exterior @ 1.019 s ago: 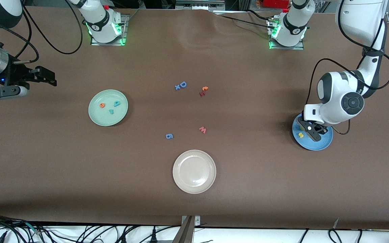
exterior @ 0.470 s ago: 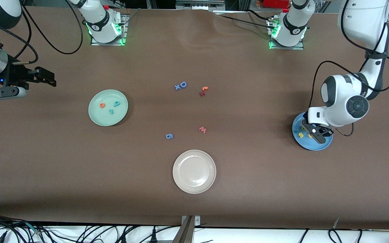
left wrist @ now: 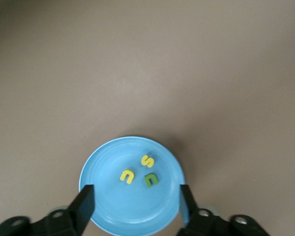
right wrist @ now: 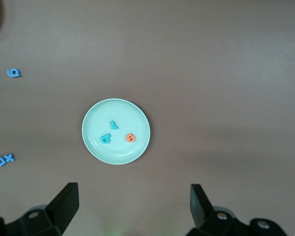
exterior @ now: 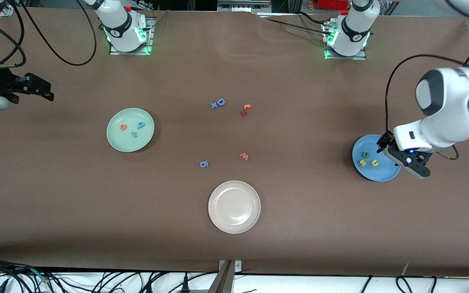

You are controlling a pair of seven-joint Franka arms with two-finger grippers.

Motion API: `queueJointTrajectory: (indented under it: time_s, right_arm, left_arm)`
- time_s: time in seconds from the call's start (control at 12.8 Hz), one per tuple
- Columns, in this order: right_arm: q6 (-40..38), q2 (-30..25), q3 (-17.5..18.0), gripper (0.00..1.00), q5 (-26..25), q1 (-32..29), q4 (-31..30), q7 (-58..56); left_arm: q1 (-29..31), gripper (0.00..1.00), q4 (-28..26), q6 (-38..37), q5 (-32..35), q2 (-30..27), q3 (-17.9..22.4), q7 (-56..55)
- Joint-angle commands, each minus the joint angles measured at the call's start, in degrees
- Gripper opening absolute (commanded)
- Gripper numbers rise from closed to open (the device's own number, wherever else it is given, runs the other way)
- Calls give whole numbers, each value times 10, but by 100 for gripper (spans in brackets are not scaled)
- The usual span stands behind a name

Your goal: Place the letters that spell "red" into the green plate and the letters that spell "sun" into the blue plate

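Bare brown table (exterior: 299, 211) surrounds the blue plate (exterior: 385, 173); both left claw (left wrist: 135, 196) and right claw (right wrist: 132, 199) gape empty.

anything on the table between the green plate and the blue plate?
Front view: between the round mint-green plate and the round medium-blue plate lie a pinkish-red foam "w" and a blue foam "g"; a little farther back lie a blue "D" and "x", an orange piece and a red one.

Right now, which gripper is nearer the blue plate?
Left. The left gripper hangs open over the blue plate, at the rim toward the left arm's end. The right gripper waits, open, at the right arm's end, past the green plate.
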Motion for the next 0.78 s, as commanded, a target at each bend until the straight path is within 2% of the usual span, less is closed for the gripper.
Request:
queueJointTrajectory:
  time_s: [0.0, 0.16, 0.39, 0.63, 0.71]
  right_arm:
    - [-7, -16, 3, 100, -1, -4, 6, -1]
    - [-5, -11, 3, 100, -2, -4, 14, 0]
    - [-6, -10, -4, 100, -3, -5, 13, 0]
    - [-6, -9, -21, 100, -4, 3, 13, -4]
    - [-4, -9, -35, 100, -6, 18, 13, -2]
  left_arm:
    - [22, 100, -13, -21, -27, -63, -32, -55]
    - [40, 100, -10, -52, -21, -97, -56, -120]
    - [66, 100, 14, -81, -6, -122, -60, -187]
    - [69, 100, 38, -74, 80, -118, -65, -202]
    - [70, 100, 47, -78, 121, -122, -90, -218]
